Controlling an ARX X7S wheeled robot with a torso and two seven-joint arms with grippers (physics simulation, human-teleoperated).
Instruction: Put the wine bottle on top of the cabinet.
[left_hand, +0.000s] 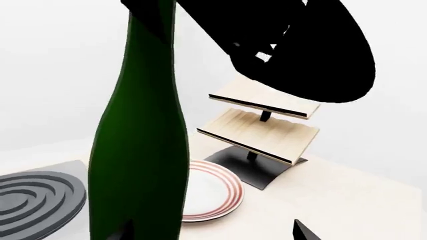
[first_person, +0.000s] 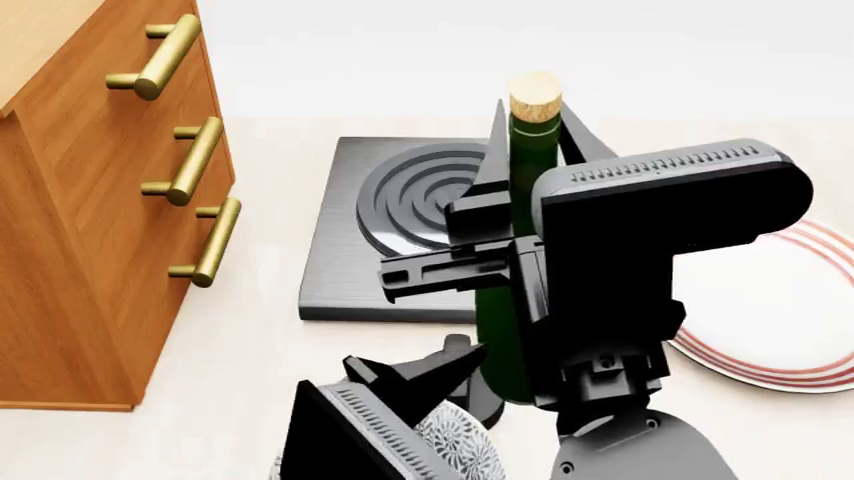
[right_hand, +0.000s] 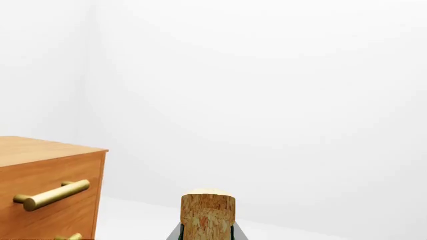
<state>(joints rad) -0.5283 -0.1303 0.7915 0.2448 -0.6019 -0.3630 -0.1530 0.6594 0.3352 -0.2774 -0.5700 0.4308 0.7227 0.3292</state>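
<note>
**Desk:** Which step are you on?

**Operator:** The carry, as I read it; the wine bottle stands upright in front of me, over the near edge of the black hob plate, with the striped plate off to its right; the cabinet is well apart on my left, and nothing is on the part of its top I can see; the placing itself is not yet done.

**Desk:** Who has the bottle?

**Operator:** The right gripper, I judge; its jaws are drawn in against the green glass around the bottle's middle, below the shoulder, and the cork sits at the bottom centre of the right wrist view, which fits a firm grasp; the contact itself is hidden behind the gripper body.

**Desk:** And the left?

**Operator:** The left gripper is low by the bottle's base, fingers spread apart and holding nothing; the left wrist view shows the glass very close, but I cannot tell whether a finger touches it.

**Desk:** What does the next move call for?

**Operator:** Height first; I need the base above the cabinet's top, then a sweep to the left clear of the brass handles, keeping the bottle vertical; it is tall and slim, so I would set it down well in from the edge before letting go.
</note>
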